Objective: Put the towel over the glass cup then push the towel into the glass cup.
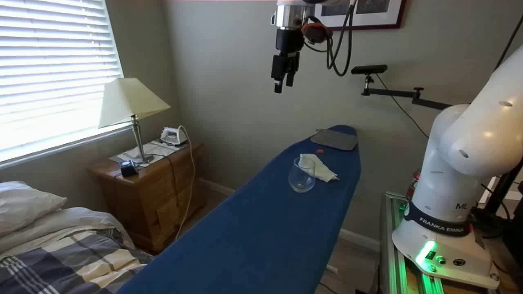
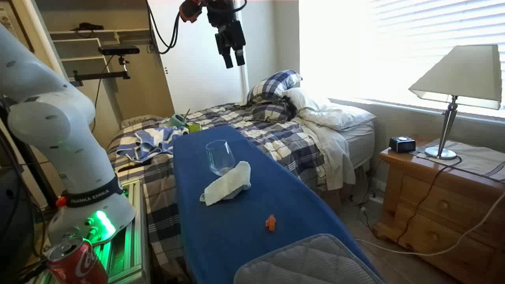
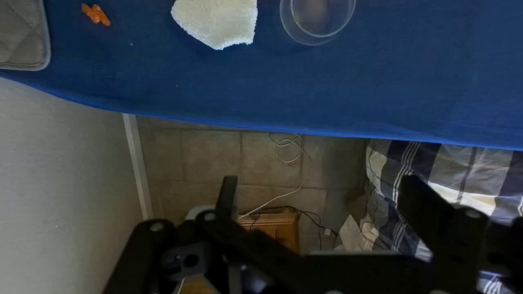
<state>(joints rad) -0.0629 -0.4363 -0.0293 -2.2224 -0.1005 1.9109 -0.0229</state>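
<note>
Ironing board (image 1: pixel 253 237): its blue top is stretching alongside the plaid-covered bed (image 2: pixel 294 148)
Glass cup (image 2: pixel 219 156): is standing upright on the board
Towel (image 2: pixel 227 185): is lying rumpled just beside the cup, with the board showing between them in the wrist view
Orange piece (image 2: pixel 270 223): is resting between the towel and the grey pad (image 2: pixel 307 264)
Gripper (image 2: pixel 234 63): is hanging well above the board's level, released, its fingers (image 3: pixel 226 197) standing wide apart

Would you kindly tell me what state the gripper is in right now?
Gripper: open, its jaws wide apart, holding nothing.
</note>
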